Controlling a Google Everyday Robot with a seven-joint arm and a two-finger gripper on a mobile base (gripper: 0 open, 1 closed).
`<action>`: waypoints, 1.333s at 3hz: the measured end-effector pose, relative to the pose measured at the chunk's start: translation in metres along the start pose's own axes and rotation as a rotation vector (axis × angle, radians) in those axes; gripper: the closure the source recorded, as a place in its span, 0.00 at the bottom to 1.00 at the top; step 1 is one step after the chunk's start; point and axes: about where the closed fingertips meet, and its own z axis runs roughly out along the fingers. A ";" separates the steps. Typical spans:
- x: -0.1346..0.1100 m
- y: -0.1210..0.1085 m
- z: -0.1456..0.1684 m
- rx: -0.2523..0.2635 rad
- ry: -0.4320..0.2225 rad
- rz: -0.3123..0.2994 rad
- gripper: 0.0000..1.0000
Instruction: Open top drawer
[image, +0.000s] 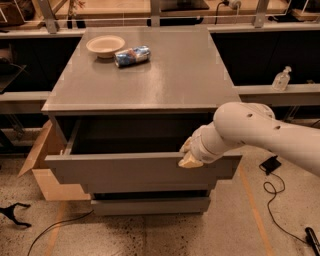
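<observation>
See top drawer (135, 171) standing well out of grey cabinet (150, 80), dark box interior exposed, w/ gripper (191, 159) on front panel's top edge, view-right of ctr, touching it, open/closed state can't tell; bowl (105, 46) & blue can (132, 56) side by side on cabinet top, cardboard box (42, 167) on floor at view-left.

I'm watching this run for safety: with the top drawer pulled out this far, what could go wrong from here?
1. The gripper rests on the top edge of the handle-less top drawer front, right of centre; it may slip off under more pull.
2. The drawer is already well out; pulling further might jolt the cabinet and shift the bowl and blue can on top.
</observation>
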 end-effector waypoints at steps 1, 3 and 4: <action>0.001 0.003 0.000 -0.002 0.002 0.001 1.00; 0.007 0.031 -0.010 -0.003 0.008 0.015 1.00; 0.007 0.031 -0.010 -0.003 0.008 0.015 1.00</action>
